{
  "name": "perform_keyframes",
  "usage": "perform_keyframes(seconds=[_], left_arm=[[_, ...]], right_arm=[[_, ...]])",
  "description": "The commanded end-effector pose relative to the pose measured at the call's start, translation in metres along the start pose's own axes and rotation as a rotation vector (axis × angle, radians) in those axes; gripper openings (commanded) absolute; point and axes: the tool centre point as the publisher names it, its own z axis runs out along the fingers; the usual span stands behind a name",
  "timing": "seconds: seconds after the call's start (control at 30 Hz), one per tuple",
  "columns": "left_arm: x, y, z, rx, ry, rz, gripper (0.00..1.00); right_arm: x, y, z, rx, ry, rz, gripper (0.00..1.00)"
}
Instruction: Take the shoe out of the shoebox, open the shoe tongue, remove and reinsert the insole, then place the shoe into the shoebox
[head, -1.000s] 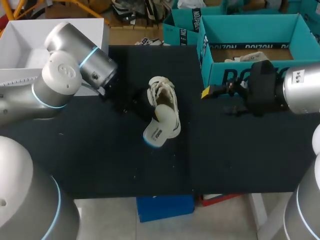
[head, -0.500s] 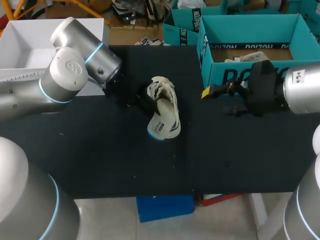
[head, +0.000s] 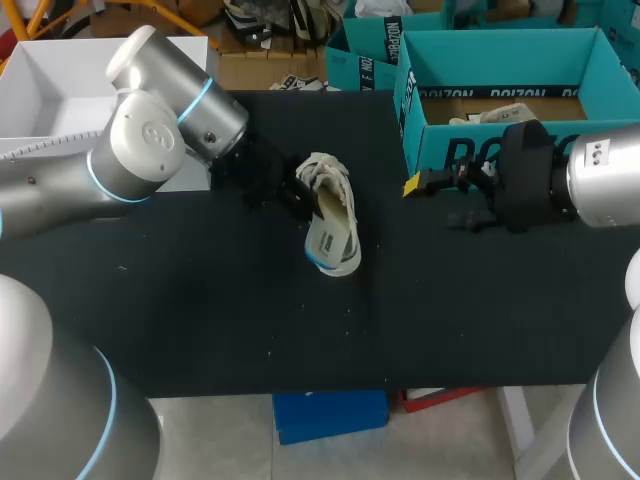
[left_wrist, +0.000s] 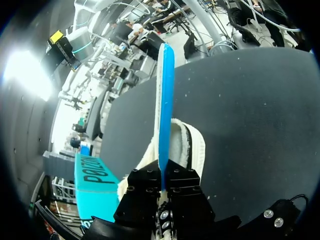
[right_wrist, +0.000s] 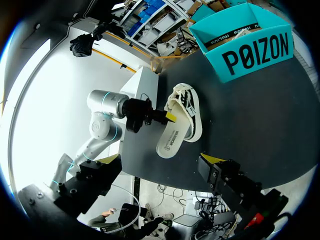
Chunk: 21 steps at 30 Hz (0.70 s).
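Insole (left_wrist: 165, 100) in left hand (left_wrist: 164, 182); shoebox (head: 450, 150) nearby

From the head view my left gripper (head: 303, 200) is hard to pick out — its dark fingers merge with the black table top (head: 200, 320) and no yellow tip shows. From my left wrist, my own black fingers (left_wrist: 145, 190) cover both tips and the very spot where they pinch the thin white insole with the blue rim (left_wrist: 165, 100); it stands edge-on, its face unseen. The toe end of the cream laced shoe (left_wrist: 199, 145) lies hidden under my fingers. The teal cardboard shoebox (head: 455, 150) is cut by the head view's right edge — my right arm (head: 590, 185) covers part of its front wall
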Motion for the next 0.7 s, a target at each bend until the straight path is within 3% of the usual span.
perform_keyframes(seconds=[0.03, 0.37, 0.43, 0.53, 0.7], left_arm=[[-0.001, 0.006, 0.003, -0.016, -0.001, 0.001, 0.0], [-0.003, 0.012, 0.004, -0.031, -0.008, -0.005, 0.01], [-0.004, 0.01, 0.003, -0.03, -0.011, -0.005, 0.19], [-0.006, 0.007, 0.0, -0.022, -0.023, -0.009, 0.32], [-0.006, -0.003, -0.004, -0.006, -0.022, 0.002, 0.35]], right_arm=[[0.0, 0.0, 0.001, -0.001, -0.002, 0.0, 1.0], [0.0, 0.0, 0.001, -0.001, -0.002, 0.0, 1.0], [0.0, 0.0, 0.001, -0.001, -0.002, 0.0, 1.0], [0.0, 0.0, 0.001, -0.001, -0.002, 0.0, 1.0], [0.0, 0.0, 0.001, -0.001, -0.002, 0.0, 1.0]])
